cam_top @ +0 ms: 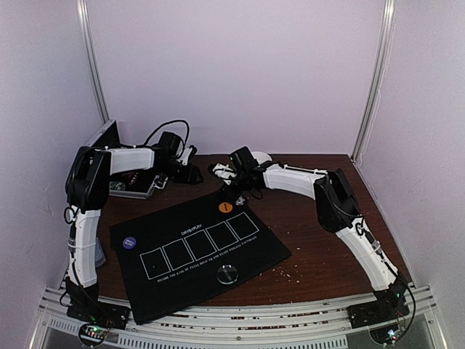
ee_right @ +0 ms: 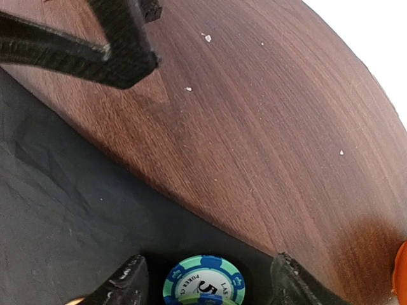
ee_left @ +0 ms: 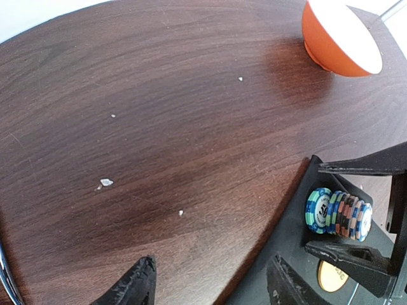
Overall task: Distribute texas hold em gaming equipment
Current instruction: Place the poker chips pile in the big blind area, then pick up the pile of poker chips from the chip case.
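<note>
From where I stand, the step in hand looks like setting out the chips (ee_left: 338, 214). They are a short striped stack lying on edge like a roll, on the far corner of the mat (cam_top: 160, 291), just short of the bare table (ee_left: 159, 127). The right gripper (ee_right: 210, 259) straddles the roll with its fingers parted and a gap on each side, so it grips nothing. The left gripper (ee_left: 213, 262) hovers just beside it over the wood, fingers spread and empty, with the bowl (ee_left: 331, 47) beyond. The purple disc (cam_top: 129, 242), orange disc (cam_top: 226, 207) and clear disc (cam_top: 227, 274) lie on the mat, and I see no cards in its boxes. I'd say the right arm should next lift straight away, since a nudge could roll or spill the stack.
</note>
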